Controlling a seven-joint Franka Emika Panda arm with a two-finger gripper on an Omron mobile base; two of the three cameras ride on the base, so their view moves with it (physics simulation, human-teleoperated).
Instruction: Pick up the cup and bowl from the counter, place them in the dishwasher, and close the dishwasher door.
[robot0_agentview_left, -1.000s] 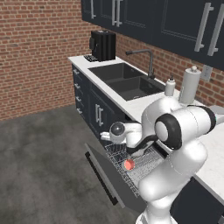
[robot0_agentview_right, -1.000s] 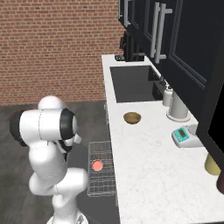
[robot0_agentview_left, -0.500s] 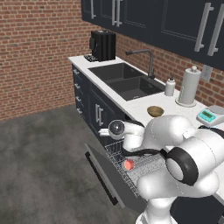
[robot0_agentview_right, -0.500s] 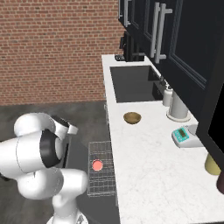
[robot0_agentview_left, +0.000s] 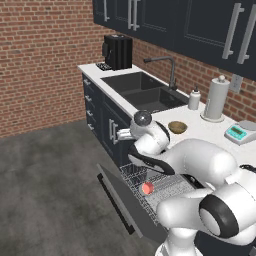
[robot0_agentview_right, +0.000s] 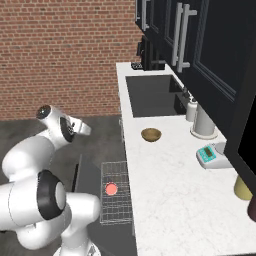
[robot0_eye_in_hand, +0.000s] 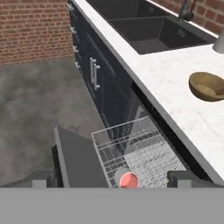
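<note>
The white cup (robot0_agentview_left: 147, 188) (robot0_agentview_right: 111, 189) (robot0_eye_in_hand: 128, 179) with its red inside stands in the pulled-out wire rack (robot0_agentview_left: 162, 186) (robot0_eye_in_hand: 140, 151) of the dishwasher. Its door (robot0_agentview_left: 117, 200) (robot0_eye_in_hand: 74, 157) (robot0_agentview_right: 80, 175) lies dropped open. On the white counter (robot0_eye_in_hand: 175, 83) (robot0_agentview_right: 165, 175) the brown bowl (robot0_agentview_left: 177, 127) (robot0_agentview_right: 151, 134) (robot0_eye_in_hand: 208, 86) sits alone, right of the sink. My gripper (robot0_agentview_left: 121, 134) (robot0_agentview_right: 84, 129) (robot0_eye_in_hand: 113, 178) hangs open and empty above the rack and door, well clear of the cup and left of the bowl.
A dark sink (robot0_agentview_left: 145, 90) with a faucet (robot0_agentview_left: 170, 70), a soap bottle (robot0_agentview_left: 194, 99), a paper towel roll (robot0_agentview_left: 216, 97) and a small scale (robot0_agentview_left: 239, 133) line the counter's back. A coffee machine (robot0_agentview_left: 117, 51) stands at its far end. Grey floor (robot0_eye_in_hand: 39, 100) lies beside the door.
The gripper has risen from just over the rack, staying open. The arm's elbow has swung low toward the base. Cup and bowl have not moved.
</note>
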